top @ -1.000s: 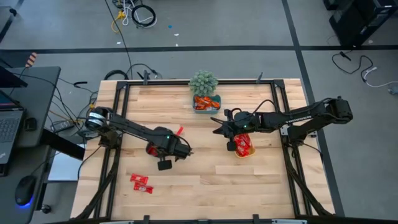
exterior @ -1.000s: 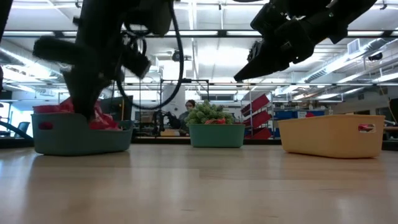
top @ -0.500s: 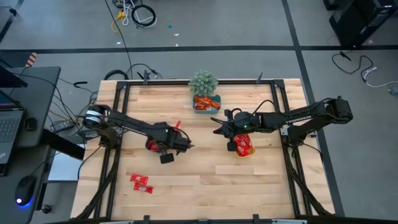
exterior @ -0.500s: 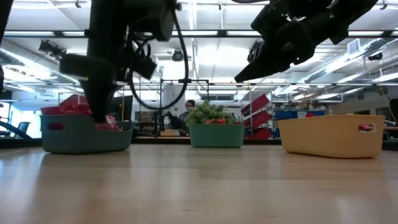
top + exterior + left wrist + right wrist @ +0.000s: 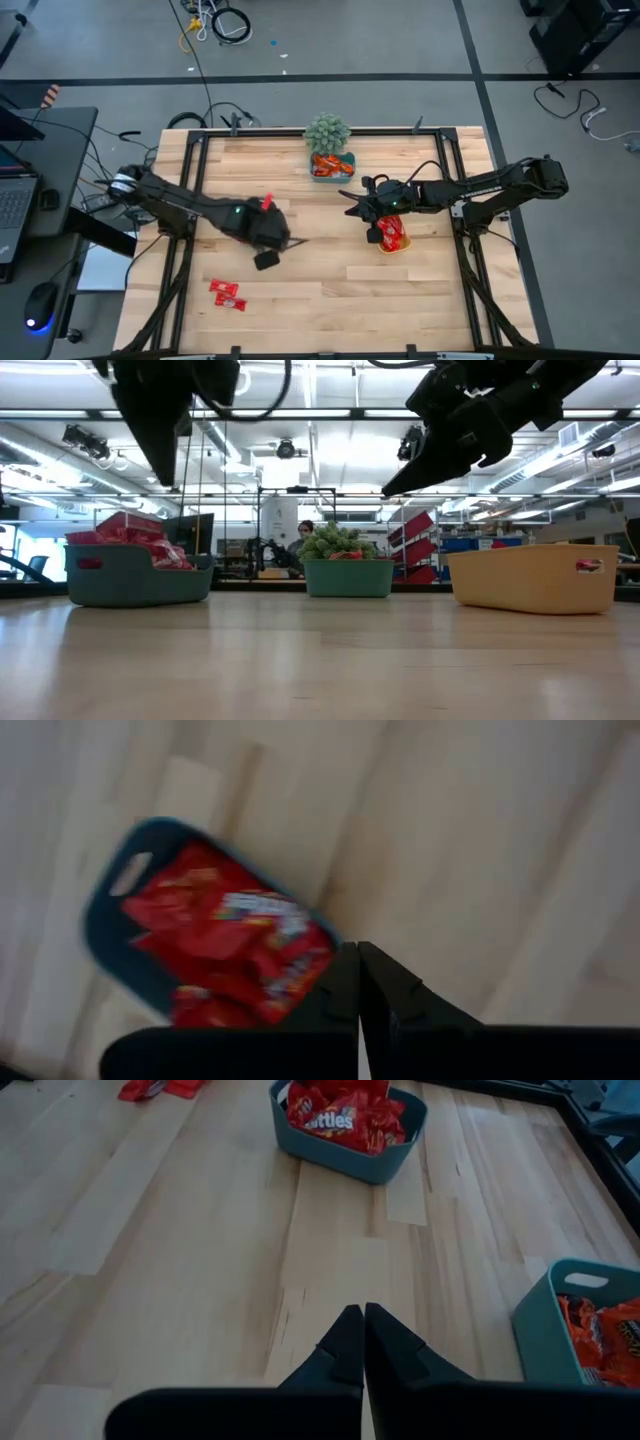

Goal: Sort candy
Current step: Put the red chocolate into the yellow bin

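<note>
The candy lies in four places. Red packets fill a teal tray [image 5: 110, 910] [image 5: 135, 572], red ones sit in a yellow tray [image 5: 392, 236] [image 5: 535, 576], and orange ones lie in a teal tray [image 5: 331, 166] beside a small plant [image 5: 327, 132]. Two loose red packets [image 5: 225, 292] rest flat on the table near its front left. My left gripper [image 5: 358, 958] [image 5: 168, 476] hangs shut and holds nothing, above the teal tray of red candy. My right gripper [image 5: 357, 1320] [image 5: 348, 203] is shut, holds nothing and stands in the air left of the yellow tray.
Black frame rails [image 5: 190, 180] run along the table's left, right and far sides. Bare wood [image 5: 330, 280] lies across the middle and the near half. In the low view the room beyond shows shelves and a person far off.
My left gripper has risen out of the teal tray of red candy, staying shut, and now hangs well above it. It has also turned somewhat. The right arm has kept still.
</note>
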`<state>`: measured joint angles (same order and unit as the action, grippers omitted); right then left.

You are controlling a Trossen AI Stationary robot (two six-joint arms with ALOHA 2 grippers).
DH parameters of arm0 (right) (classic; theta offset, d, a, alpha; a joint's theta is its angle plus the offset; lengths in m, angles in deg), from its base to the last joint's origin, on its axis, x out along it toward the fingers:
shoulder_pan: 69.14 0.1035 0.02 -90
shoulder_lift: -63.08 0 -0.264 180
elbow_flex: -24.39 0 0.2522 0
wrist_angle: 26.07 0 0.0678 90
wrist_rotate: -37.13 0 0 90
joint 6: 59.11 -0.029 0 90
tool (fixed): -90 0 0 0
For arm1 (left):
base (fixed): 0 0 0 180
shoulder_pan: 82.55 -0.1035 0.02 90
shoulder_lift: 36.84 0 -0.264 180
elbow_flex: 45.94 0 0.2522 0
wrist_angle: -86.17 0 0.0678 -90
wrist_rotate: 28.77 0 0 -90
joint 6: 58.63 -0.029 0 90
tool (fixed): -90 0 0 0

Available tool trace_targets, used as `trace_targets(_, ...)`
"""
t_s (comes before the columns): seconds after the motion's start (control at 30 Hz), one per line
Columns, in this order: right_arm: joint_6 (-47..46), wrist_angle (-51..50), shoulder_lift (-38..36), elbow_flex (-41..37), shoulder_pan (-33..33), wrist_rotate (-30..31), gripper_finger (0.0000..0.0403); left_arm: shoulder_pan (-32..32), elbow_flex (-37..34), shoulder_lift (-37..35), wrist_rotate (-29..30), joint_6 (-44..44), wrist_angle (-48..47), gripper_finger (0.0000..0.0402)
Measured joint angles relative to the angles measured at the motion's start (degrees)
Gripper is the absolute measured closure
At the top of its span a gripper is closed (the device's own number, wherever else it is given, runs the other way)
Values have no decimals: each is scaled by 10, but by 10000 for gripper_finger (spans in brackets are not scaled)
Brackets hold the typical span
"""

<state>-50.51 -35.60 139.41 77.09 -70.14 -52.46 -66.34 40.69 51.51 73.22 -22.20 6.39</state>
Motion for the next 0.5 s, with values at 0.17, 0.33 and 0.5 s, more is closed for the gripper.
trace_targets(0.17, 0, 3, 0, 0, 0, 0, 403, 55, -7, 10, -10, 23, 16, 401)
trace_targets(0.33, -9, 5, 0, 0, 1, -3, 403, 89, -62, 10, -52, 72, 32, 401)
trace_targets(0.5, -10, 14, 0, 0, 1, -4, 403, 128, -102, 10, -120, 119, 62, 401)
